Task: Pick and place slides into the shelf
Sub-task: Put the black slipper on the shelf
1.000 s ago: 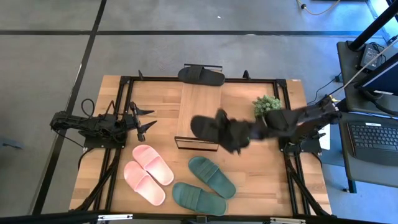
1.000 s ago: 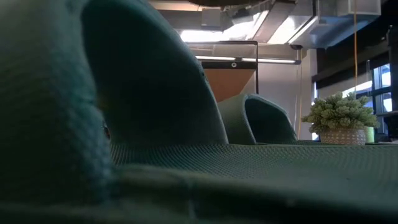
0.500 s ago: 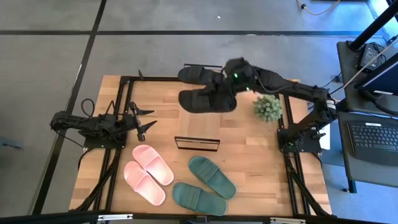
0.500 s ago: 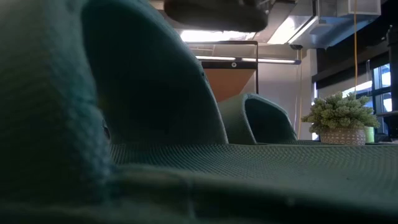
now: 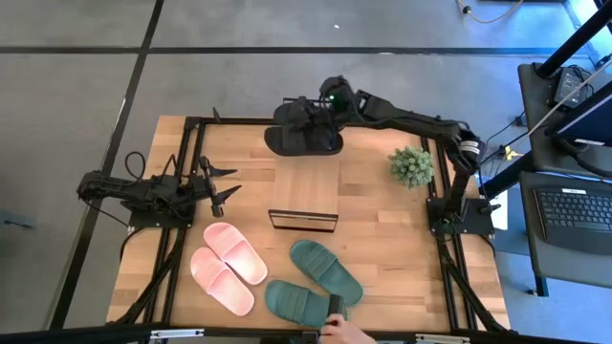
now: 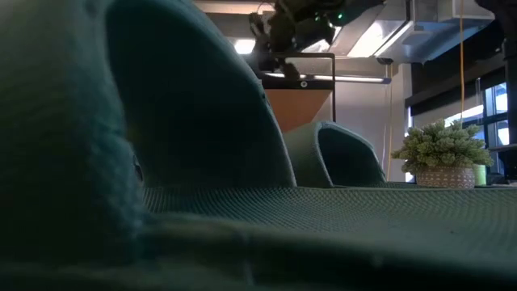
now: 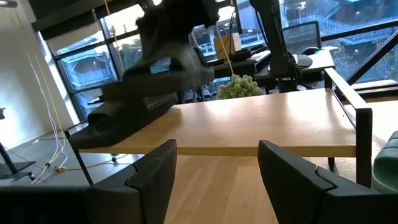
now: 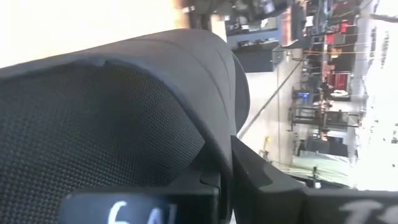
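Observation:
My right gripper reaches over the table's far edge, shut on a black slide above the far end of the shelf. The other black slide lies sole-down on that far end, partly hidden from above. Two pink slides and two dark green slides lie on the table in front of the shelf. One green slide fills the low view. My left gripper waits open at the table's left, level with the shelf top. My right gripper pinches the black slide's wide strap at its edge between its two fingers. It comes from the table's far right, slanting down. The slide is lifted clear, above the shelf's far end and the other black slide.
A small potted plant stands right of the shelf. A person's hand with a small dark thing shows at the near edge by the green slides. Bare wood lies between the shelf and each arm's base.
My right gripper has carried the black slide from over the shelf's near end toward the table's far edge and to the left, sinking a little and turning, to above the shelf's far end. A person's hand has come in at the near edge.

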Available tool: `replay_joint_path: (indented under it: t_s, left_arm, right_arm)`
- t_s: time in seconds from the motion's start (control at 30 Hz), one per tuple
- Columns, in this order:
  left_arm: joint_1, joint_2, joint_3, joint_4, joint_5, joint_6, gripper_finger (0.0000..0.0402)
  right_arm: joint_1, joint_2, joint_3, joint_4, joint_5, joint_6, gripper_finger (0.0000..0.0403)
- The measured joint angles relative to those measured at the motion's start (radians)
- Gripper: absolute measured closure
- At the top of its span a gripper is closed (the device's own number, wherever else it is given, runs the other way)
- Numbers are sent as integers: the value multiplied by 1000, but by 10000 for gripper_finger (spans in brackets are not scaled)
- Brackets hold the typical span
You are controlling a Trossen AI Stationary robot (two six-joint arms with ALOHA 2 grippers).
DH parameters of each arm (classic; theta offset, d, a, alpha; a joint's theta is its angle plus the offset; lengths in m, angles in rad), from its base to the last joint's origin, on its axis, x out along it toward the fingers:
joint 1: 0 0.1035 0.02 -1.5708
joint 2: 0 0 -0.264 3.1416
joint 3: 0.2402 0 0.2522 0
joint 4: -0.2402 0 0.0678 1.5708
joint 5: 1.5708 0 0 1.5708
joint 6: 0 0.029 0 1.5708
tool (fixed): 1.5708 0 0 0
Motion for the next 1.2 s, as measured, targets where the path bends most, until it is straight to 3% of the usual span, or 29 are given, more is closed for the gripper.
replay_joint_path:
  t_s: [0.57, 0.73, 1.2]
  left_arm:
    - [0, 0, 0, 0, -1, 51, 185]
    - [0, 0, 0, 0, -1, 51, 185]
    - [0, 0, 0, 0, -2, 50, 185]
  right_arm:
    - [11, 48, 0, 4, 89, 44, 391]
    - [14, 48, 0, -27, 161, 53, 391]
    - [13, 48, 0, -48, 165, 73, 391]
